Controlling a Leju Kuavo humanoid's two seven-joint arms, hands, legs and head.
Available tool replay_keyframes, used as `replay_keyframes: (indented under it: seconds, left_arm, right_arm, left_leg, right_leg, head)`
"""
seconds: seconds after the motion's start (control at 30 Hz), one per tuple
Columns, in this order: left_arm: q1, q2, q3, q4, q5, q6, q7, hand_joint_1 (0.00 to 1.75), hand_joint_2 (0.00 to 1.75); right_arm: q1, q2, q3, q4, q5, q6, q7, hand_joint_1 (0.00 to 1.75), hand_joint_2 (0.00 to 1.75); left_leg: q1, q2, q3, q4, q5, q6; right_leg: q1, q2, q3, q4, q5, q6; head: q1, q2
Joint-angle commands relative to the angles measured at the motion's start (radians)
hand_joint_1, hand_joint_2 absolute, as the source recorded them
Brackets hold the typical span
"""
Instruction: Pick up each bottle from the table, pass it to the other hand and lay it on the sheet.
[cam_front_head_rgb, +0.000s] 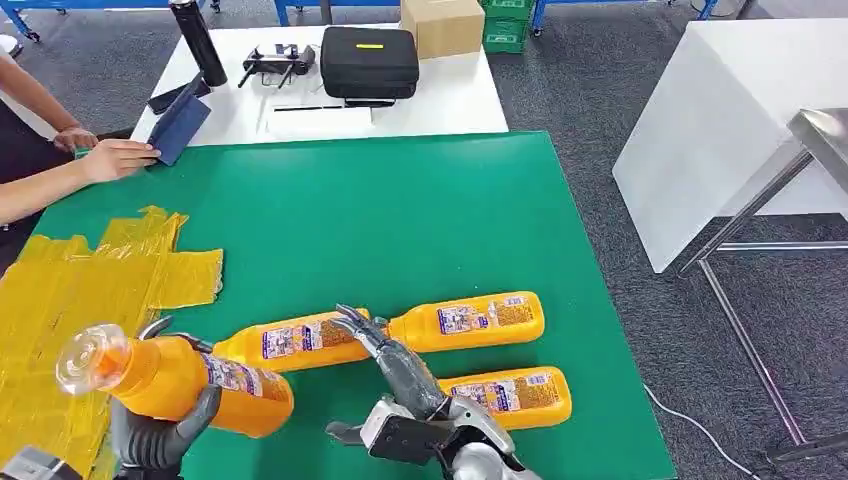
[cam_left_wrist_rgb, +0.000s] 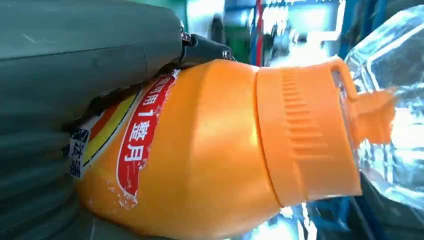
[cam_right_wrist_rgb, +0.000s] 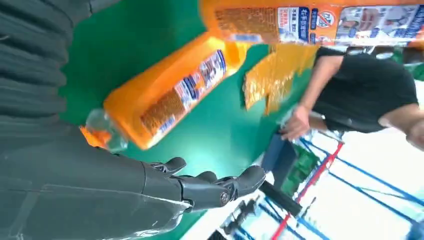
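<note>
Table (cam_front_head_rgb: 430, 200), green-topped, carries everything here, and its near edge is the first hazard: the nearest lying bottle (cam_front_head_rgb: 515, 395) sits close to that edge and just beside the right hand (cam_front_head_rgb: 400, 375), so a careless sweep of that arm could roll it off. Sheet (cam_front_head_rgb: 60, 290), yellow and crinkled, lies on the table's left side; its folds are uneven, and a round bottle laid there may roll unless it is set down flat, lengthwise.

Two more bottles lie end to end across the middle: a far-right one (cam_front_head_rgb: 470, 320) and a middle one (cam_front_head_rgb: 290, 340). The right hand is empty, fingers spread, reaching over the gap between them; it could nudge either while closing.

The held bottle (cam_front_head_rgb: 175, 380) is in the left hand (cam_front_head_rgb: 160, 435), which is wrapped around its body, cap end (cam_front_head_rgb: 90, 358) pointing out left, above the sheet's edge. The left wrist view shows the grip sitting on the glossy label, so I judge slipping likely if the fingers loosen early. Releasing from height would let it bounce or roll back onto the green.

A person's hand (cam_front_head_rgb: 115, 158) rests at the far-left corner, well apart.
</note>
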Motion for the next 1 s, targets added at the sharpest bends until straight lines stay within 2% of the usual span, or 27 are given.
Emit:
replay_keyframes:
  seconds: [0.03,0.13,0.2,0.3,0.4,0.5,0.53,0.57,0.63,0.73,0.87,0.9,0.93,1.0]
  left_arm:
    - [-0.114,0.018,0.283,-0.102,-0.45,0.398,0.033,1.75,1.75]
    - [-0.196,0.051,0.231,-0.021,-0.731,0.513,0.131,1.75,1.75]
    - [-0.235,0.062,0.193,0.025,-0.759,0.536,0.161,1.75,1.75]
    - [-0.235,0.073,0.169,0.035,-0.767,0.561,0.178,1.75,1.75]
    - [-0.225,0.077,0.168,0.029,-0.766,0.566,0.18,1.75,1.75]
    - [-0.225,0.077,0.168,0.029,-0.766,0.566,0.18,1.75,1.75]
    - [-0.238,0.093,0.158,0.054,-0.846,0.563,0.217,1.75,1.75]
    - [-0.278,0.103,0.138,0.109,-0.96,0.557,0.265,1.75,1.75]
    - [-0.393,0.138,0.066,0.321,-1.219,0.57,0.394,1.75,1.75]
    - [-0.55,0.189,-0.018,0.659,-1.372,0.61,0.511,1.75,1.75]
    - [-0.689,0.209,-0.055,0.952,-1.413,0.61,0.55,1.75,1.75]
    - [-0.753,0.215,-0.076,1.092,-1.419,0.61,0.54,1.75,1.75]
    - [-0.762,0.214,-0.078,1.102,-1.423,0.61,0.545,1.75,1.75]
    - [-0.842,0.211,-0.097,1.274,-1.446,0.579,0.578,1.75,1.75]
  right_arm:
    - [-0.064,-0.096,-0.105,-0.093,0.044,0.024,0.062,0.0,0.0]
    - [-0.085,-0.109,-0.095,-0.054,0.08,0.011,0.108,0.0,0.0]
    - [-0.094,-0.112,-0.092,-0.041,0.079,0.011,0.108,0.0,0.0]
    - [-0.095,-0.112,-0.09,-0.041,0.079,0.011,0.108,0.0,0.0]
    - [-0.093,-0.111,-0.088,-0.043,0.078,0.01,0.108,0.0,0.0]
    - [-0.093,-0.111,-0.088,-0.043,0.078,0.01,0.108,0.0,0.0]
    - [-0.105,-0.118,-0.079,-0.035,0.098,0.001,0.136,0.0,0.0]
    - [-0.129,-0.125,-0.07,-0.013,0.101,0.01,0.176,0.0,1.75]
    - [-0.212,-0.133,-0.037,0.067,0.123,0.031,0.244,0.0,1.75]
    - [-0.334,-0.121,0.01,0.173,0.133,0.073,0.3,0.0,1.75]
    - [-0.481,-0.097,0.099,0.296,0.149,0.135,0.353,0.0,1.75]
    - [-0.551,-0.055,0.13,0.379,0.165,0.158,0.37,0.0,1.75]
    - [-0.56,-0.047,0.133,0.389,0.165,0.159,0.369,0.0,1.75]
    - [-0.632,0.026,0.174,0.507,0.183,0.188,0.386,0.0,1.75]
  left_leg:
    - [0.002,0.0,-0.001,0.004,-0.001,-0.003]
    - [0.001,0.0,0.0,0.001,0.001,-0.001]
    - [0.001,-0.003,0.001,0.0,0.002,-0.002]
    - [0.001,-0.005,0.002,0.0,0.003,-0.001]
    - [0.001,-0.001,0.003,0.001,0.002,-0.001]
    - [0.0,-0.002,0.002,0.0,0.003,0.0]
    - [0.0,-0.003,0.001,0.0,0.003,0.0]
    - [0.0,-0.002,0.002,0.001,0.002,-0.001]
    - [0.0,-0.004,0.002,0.001,0.003,-0.001]
    - [-0.001,-0.008,0.002,-0.002,0.007,-0.001]
    - [-0.002,-0.003,0.001,-0.002,0.011,-0.001]
    - [0.0,-0.002,-0.001,-0.001,0.012,-0.003]
    - [-0.001,-0.001,-0.001,-0.001,0.012,-0.002]
    - [0.0,-0.001,-0.003,0.0,0.014,-0.003]
  right_leg:
    - [0.002,-0.001,0.0,0.002,-0.001,-0.001]
    - [0.001,-0.001,0.001,0.0,0.001,-0.001]
    - [0.001,-0.004,0.003,0.0,0.0,-0.001]
    - [0.001,-0.007,0.004,0.0,0.0,-0.001]
    - [0.001,-0.003,0.004,0.0,0.0,-0.001]
    - [0.0,-0.004,0.003,0.0,0.0,0.0]
    - [0.0,-0.004,0.003,0.0,0.001,0.0]
    - [0.001,-0.004,0.004,0.0,0.0,0.0]
    - [0.001,-0.006,0.004,0.0,0.001,0.0]
    - [-0.001,-0.01,0.003,-0.001,0.003,-0.001]
    - [-0.001,-0.005,0.001,0.0,0.008,0.0]
    - [0.0,-0.004,0.0,0.0,0.01,0.001]
    - [-0.001,-0.003,-0.001,0.001,0.01,0.0]
    - [0.0,-0.002,-0.003,0.002,0.012,0.0]
  head:
    - [0.001,0.0]
    - [0.001,0.0]
    - [0.001,0.0]
    - [0.001,0.0]
    - [0.001,0.0]
    - [0.001,0.0]
    - [0.001,0.0]
    - [0.001,0.0]
    - [0.001,0.0]
    - [0.001,0.0]
    - [0.0,0.0]
    - [0.001,0.0]
    - [0.001,0.0]
    - [0.001,0.0]
